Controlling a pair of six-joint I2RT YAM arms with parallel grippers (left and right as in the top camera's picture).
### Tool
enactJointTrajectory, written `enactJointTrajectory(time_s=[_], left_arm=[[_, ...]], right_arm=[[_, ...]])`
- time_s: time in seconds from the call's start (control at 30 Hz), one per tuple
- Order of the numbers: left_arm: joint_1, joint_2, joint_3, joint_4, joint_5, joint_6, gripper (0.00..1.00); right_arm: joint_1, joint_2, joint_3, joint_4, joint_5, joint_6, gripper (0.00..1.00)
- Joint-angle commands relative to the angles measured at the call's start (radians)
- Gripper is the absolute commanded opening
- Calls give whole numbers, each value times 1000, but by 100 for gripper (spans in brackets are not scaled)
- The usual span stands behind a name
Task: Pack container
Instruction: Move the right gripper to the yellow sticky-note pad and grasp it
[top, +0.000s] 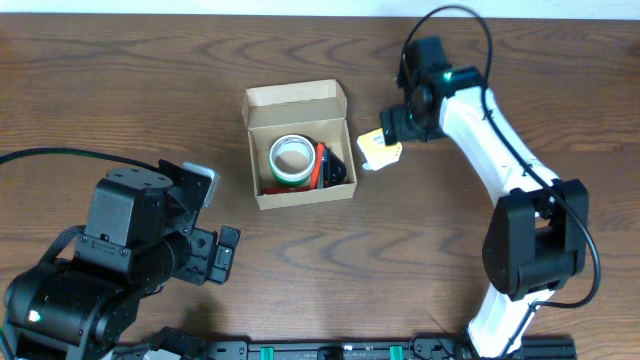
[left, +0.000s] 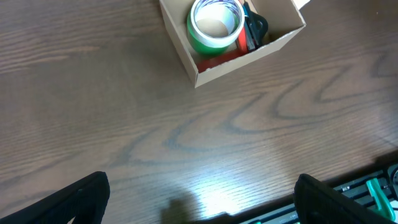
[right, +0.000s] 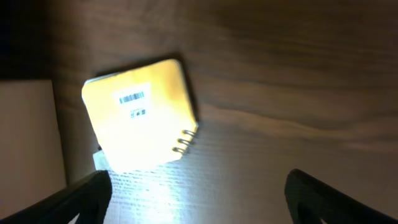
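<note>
The container (left: 224, 67) sits at the top of the frame on the brown wooden table (left: 93, 112), open side up. A green tape roll (left: 205, 42) lies flat inside it, beside what may be a red and black tool (left: 252, 28), too crowded to name. Well apart from the box, the left gripper (left: 202, 200) shows its dark fingers (left: 84, 199) spread wide in the bottom corners, only bare wood between them.

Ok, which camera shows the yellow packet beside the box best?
Right wrist: the yellow packet looks large there, with its barcode label visible. Overhead shows it small, beside the container. Left wrist does not clearly show it.
</note>
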Motion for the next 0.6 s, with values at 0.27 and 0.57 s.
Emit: enactJointTrajectory(time_s=[0.27,0.57], left_arm=[[2,0,6,-3,0,14,95],[2,0,7,-3,0,14,95]], right_arm=[[31,-6,-158,208,-134,-219,99],[58,-6,-222,326,-116,-248,99]])
